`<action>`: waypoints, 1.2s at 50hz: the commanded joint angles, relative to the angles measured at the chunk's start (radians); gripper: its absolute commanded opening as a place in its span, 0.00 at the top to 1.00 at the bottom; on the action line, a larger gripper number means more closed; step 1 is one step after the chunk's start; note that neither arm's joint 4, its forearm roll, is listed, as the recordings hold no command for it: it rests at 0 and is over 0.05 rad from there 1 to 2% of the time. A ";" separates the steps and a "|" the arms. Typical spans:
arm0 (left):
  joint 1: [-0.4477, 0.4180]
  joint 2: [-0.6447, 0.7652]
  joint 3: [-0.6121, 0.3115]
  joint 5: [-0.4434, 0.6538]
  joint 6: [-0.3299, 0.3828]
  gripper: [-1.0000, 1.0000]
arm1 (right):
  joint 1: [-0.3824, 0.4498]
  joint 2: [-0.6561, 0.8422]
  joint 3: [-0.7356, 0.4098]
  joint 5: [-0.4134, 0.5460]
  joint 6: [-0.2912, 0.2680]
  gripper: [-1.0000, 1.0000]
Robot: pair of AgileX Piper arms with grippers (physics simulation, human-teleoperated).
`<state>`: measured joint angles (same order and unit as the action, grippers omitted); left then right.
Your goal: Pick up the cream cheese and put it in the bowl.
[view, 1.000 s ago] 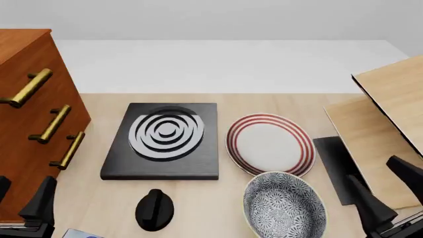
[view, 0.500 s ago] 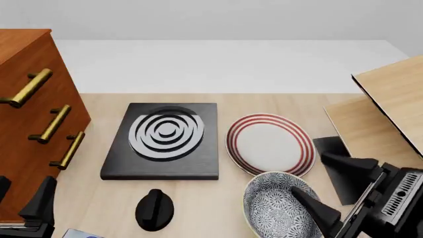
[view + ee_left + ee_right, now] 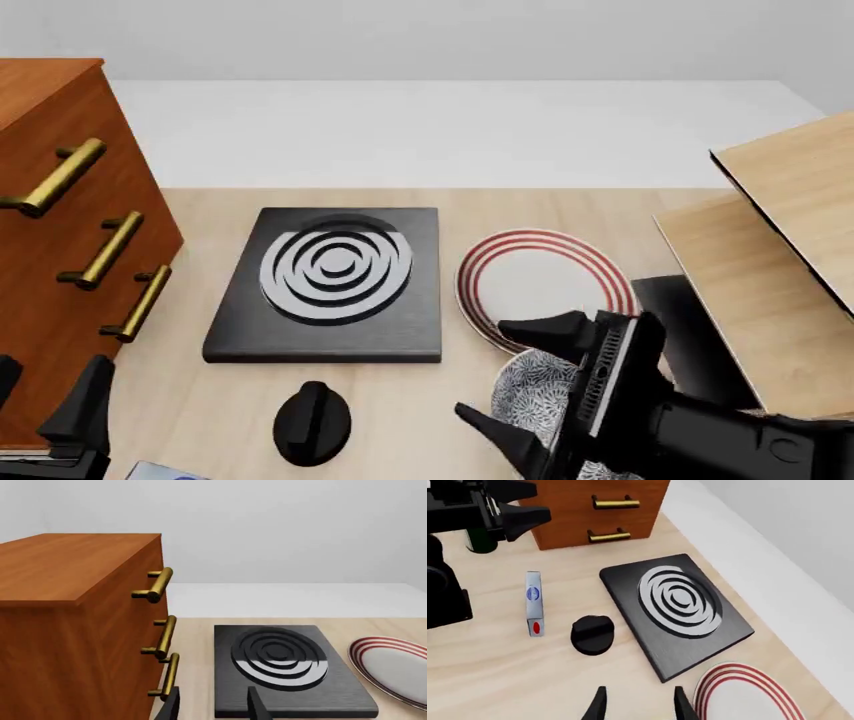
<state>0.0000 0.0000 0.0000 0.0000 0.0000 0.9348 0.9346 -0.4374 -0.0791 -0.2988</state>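
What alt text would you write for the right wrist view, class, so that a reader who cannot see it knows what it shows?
Looking down past the open right gripper, a pale cream cheese box lies on the wooden table beside a black knob. Beyond them are a black stove plate with ringed burner, a red-ringed plate, a wooden drawer cabinet and the left gripper.

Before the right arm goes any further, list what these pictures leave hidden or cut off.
- Bowl: front view, mostly covered by the right claw; absent from both wrist views.
- Cream cheese: plain in the right wrist view; in the front view only a corner at the bottom edge.
- Left claw: cut by the frame's edge in the left wrist view; only fingertips show.
- Plate: near rim hidden by the right claw in the front view.
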 commanded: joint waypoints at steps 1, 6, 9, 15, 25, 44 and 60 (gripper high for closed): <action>0.000 0.000 0.000 0.000 0.000 0.00 | 0.124 0.240 -0.107 -0.089 -0.004 0.00; 0.000 0.000 0.000 0.000 0.000 0.00 | 0.216 0.400 -0.192 -0.126 0.007 0.00; 0.000 0.000 0.000 0.000 0.000 0.00 | 0.230 0.425 -0.208 -0.134 0.020 0.00; 0.000 0.000 0.000 0.000 0.000 0.00 | 0.255 0.467 -0.236 -0.148 0.027 0.00; 0.000 0.000 0.000 0.000 0.000 0.00 | 0.302 0.568 -0.293 -0.175 0.050 0.00; 0.000 0.000 0.000 0.000 0.000 0.00 | 0.303 0.687 -0.321 -0.249 0.083 0.00; 0.000 0.000 0.000 0.000 0.000 0.00 | 0.323 0.797 -0.381 -0.287 0.112 0.00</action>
<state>0.0000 0.0000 0.0000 0.0000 0.0000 1.2488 1.6712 -0.7872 -0.3427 -0.2015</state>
